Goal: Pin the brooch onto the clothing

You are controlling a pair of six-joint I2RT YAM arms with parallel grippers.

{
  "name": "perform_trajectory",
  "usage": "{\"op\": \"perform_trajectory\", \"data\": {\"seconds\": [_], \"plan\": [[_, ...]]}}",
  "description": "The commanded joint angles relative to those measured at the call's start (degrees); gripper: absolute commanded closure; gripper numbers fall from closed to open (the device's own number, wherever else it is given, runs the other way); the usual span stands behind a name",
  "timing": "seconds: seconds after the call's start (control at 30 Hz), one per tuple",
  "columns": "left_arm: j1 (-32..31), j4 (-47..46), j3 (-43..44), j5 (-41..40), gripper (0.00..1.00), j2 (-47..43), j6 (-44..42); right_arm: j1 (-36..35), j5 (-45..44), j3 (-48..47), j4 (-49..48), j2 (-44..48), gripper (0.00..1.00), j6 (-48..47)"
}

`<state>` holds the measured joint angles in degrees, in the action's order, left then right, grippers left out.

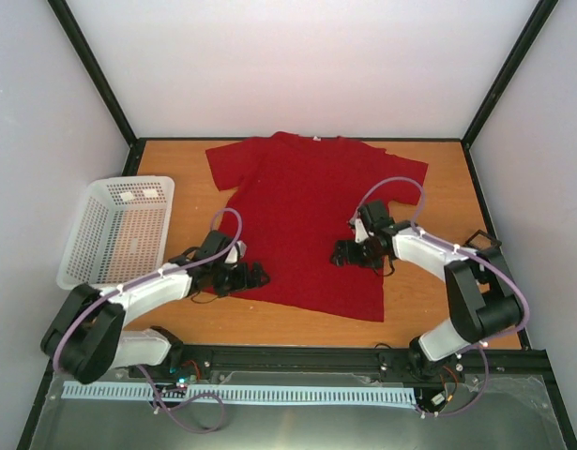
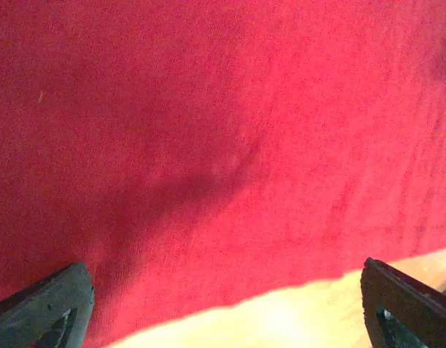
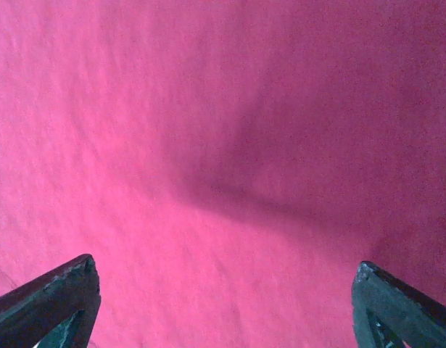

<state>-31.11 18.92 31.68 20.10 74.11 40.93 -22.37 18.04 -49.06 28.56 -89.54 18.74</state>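
The top camera looks down from high behind the near edge, taking in the whole table (image 1: 288, 330). Both wrist cameras face down close over the red T-shirt (image 1: 307, 216), which the top view also shows. The left one catches its near hem too.

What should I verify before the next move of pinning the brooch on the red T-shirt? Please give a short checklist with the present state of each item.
1. Red T-shirt spread on the table: ok, only slight wrinkles.
2. Left hand open and holding nothing: ok; it is at the shirt's near hem.
3. Right hand open and holding nothing: ok; only red cloth shows between its fingers.
4. Brooch located: not ok; no view shows it.
5. White basket apart from the shirt: ok; it stands to the shirt's left.
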Motion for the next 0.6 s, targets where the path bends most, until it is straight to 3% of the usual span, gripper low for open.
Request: {"op": "perform_trajectory", "data": {"seconds": [0.0,0.07,0.2,0.37,0.47,0.57], "plan": [[0.36,-1.41,-8.70,6.81,0.00,-5.46,11.10,-0.55,0.72,5.79,-0.54,6.61,0.07,2.14],[0.27,-2.49,-13.52,9.89,0.00,-9.77,14.48,-0.71,1.31,8.06,0.29,9.48,0.00,2.24],[-0.26,1.56,-16.90,11.49,0.00,-22.37,16.92,-2.01,0.00,9.69,3.83,15.94,0.00,2.33],[-0.81,8.39,-7.27,8.88,0.00,-33.72,11.69,-6.49,1.92,10.81,1.22,22.39,0.00,9.35],[-0.75,7.75,-1.06,3.70,0.00,-30.65,7.48,-10.13,1.83,10.81,-2.24,21.94,0.00,13.14],[0.70,3.25,2.81,1.15,0.00,-20.70,4.49,-10.74,0.72,9.94,-4.24,18.26,0.00,13.98]]}}
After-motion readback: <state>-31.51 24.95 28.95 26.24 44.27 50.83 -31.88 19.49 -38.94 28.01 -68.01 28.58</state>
